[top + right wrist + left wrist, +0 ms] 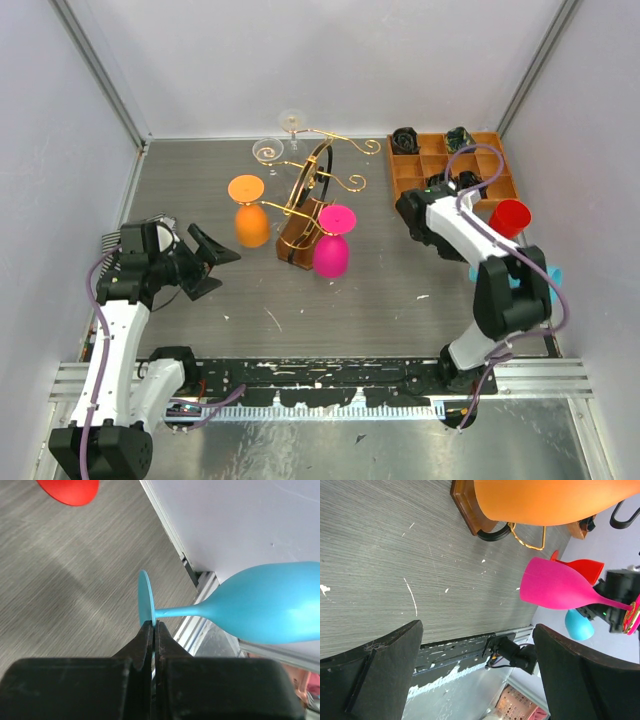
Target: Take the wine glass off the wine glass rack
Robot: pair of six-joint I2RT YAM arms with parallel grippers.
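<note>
While the right gripper [152, 626] is pinching shut on the foot rim of a blue wine glass [260, 605] by the tabletop's right edge, stem level and clear of the rack, the left gripper [228, 272] is hovering near the left edge with jaws spread wide, holding nothing. The wine glass rack [297, 238] is standing mid-tabletop toward the far edge, with an orange glass [251, 225] and a pink glass [331, 254] hanging bowl-down from it. A red glass [510, 217] is sitting just beside the orange tray [405, 178].
</note>
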